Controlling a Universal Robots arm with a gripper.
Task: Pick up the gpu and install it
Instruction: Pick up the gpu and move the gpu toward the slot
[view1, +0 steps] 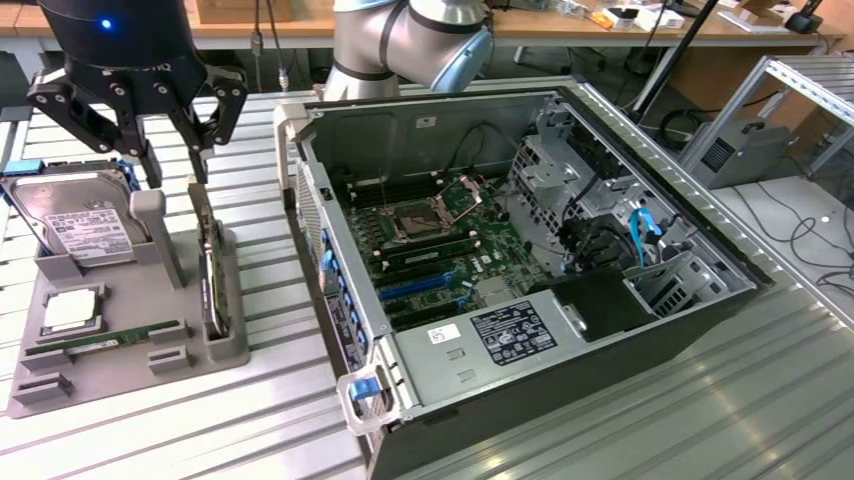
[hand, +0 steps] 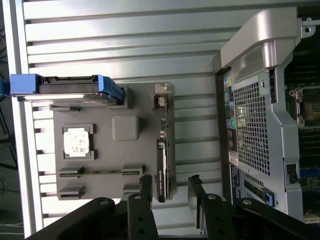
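Claw (view1: 175, 172) spread, empty, above gpu (view1: 210, 270) standing on edge in grey holder (view1: 127, 362) — card sits off-centre between fingers (hand: 145, 187), so one may clip or tip it.

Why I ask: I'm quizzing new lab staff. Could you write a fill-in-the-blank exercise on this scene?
1. The gripper hovers over the grey holder with its fingers ____.
2. The gpu stands on ____ in that holder, not yet gripped.
3. The hard drive in the same holder carries a ____ label.
Missing words: open; edge; white.
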